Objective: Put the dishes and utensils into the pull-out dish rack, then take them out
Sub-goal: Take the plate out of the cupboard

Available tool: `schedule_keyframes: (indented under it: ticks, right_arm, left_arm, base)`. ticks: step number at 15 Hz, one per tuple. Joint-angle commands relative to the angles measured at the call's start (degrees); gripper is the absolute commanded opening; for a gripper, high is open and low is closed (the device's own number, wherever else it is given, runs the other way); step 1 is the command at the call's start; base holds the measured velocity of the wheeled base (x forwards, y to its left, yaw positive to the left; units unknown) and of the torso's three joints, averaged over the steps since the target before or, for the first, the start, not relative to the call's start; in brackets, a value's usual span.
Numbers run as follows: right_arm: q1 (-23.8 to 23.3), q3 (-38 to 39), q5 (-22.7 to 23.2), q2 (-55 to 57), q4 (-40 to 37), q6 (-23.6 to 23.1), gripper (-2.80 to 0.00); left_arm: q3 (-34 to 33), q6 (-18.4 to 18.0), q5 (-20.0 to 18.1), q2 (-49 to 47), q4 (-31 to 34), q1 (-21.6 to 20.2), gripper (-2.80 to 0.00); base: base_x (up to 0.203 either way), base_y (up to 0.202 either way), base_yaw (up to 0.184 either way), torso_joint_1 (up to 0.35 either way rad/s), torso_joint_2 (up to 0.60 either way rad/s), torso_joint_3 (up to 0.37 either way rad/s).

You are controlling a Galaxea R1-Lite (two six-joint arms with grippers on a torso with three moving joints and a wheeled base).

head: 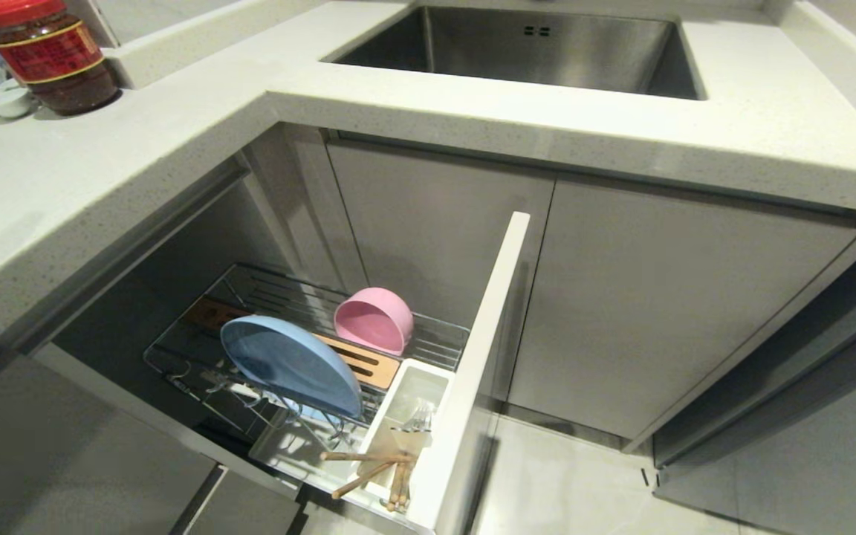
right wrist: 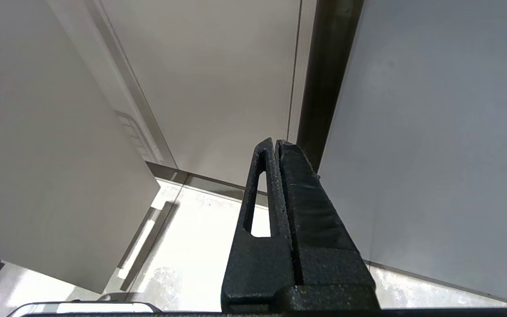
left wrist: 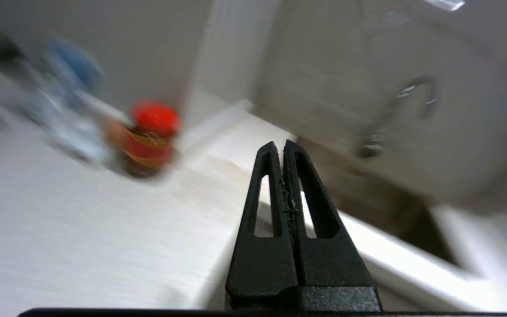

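Both claws closed, left claw [left wrist: 283, 147] seemingly over counter, plate [head: 290, 364] only overhead.

A pale speckled stone countertop [head: 472, 111] wraps an inner corner, with a stainless steel sink [head: 532, 48] sunk into it at the far side. Below the sink stand flat grey cabinet doors [head: 658, 297]. A red-lidded jar of dark sauce [head: 53, 56] sits near the countertop's far left edge, small white dishes [head: 4, 100] just beside it. Glossy light floor tiles [head: 569, 483] reflect the light.
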State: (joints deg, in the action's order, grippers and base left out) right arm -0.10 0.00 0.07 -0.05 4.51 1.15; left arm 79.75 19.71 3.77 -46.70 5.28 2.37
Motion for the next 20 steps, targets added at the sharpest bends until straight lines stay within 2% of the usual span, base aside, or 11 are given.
schedule_keyframes:
  ticks: [1,5,8,9,12,14,17,19,20]
  right_arm:
    - [0.0,1.5,0.0,0.0,0.1,0.0,-2.8]
    - [0.0,1.5,0.0,0.0,0.1,0.0,-2.8]
    - [0.0,1.5,0.0,0.0,0.0,0.0,-2.8]
    - [0.0,1.5,0.0,0.0,0.0,0.0,-2.8]
    - [0.0,1.5,0.0,0.0,0.1,0.0,-2.8]
    - [0.0,1.5,0.0,0.0,0.0,0.0,-2.8]
    - [0.0,1.5,0.0,0.0,0.1,0.0,-2.8]
    - [0.0,1.5,0.0,0.0,0.0,0.0,-2.8]
    - [0.0,1.5,0.0,0.0,0.1,0.0,-2.8]
  left_arm:
    - [1.2,7.3,0.9,-6.6,2.0,6.5,-2.8]
    - [0.2,9.8,3.8,-9.8,7.1,18.6,-2.8]
    - [-0.9,10.9,11.1,-13.6,11.1,26.2,-2.8]
    - [-1.4,11.6,13.6,-15.1,12.8,27.9,-2.8]
    - [-2.3,14.3,15.5,-18.5,17.5,32.7,-2.8]
    - [-2.7,16.6,18.3,-21.5,20.2,36.0,-2.8]
    - [-2.9,21.0,24.3,-26.3,24.4,42.3,-2.8]
    - [-2.9,24.4,30.2,-29.9,26.7,45.0,-2.8]
    - [-2.9,25.7,31.5,-31.3,27.1,45.3,0.0]
  base:
    - [0.0,0.0,0.0,0.0,0.0,0.0]
    - [0.0,0.0,0.0,0.0,0.0,0.0]
    - [0.0,0.0,0.0,0.0,0.0,0.0]
    - [0.0,0.0,0.0,0.0,0.0,0.0]
    - [0.0,0.0,0.0,0.0,0.0,0.0]
    - [0.0,0.0,0.0,0.0,0.0,0.0]
    - [0.0,0.0,0.0,0.0,0.0,0.0]
    - [0.0,0.0,0.0,0.0,0.0,0.0]
    - [0.0,0.0,0.0,0.0,0.0,0.0]
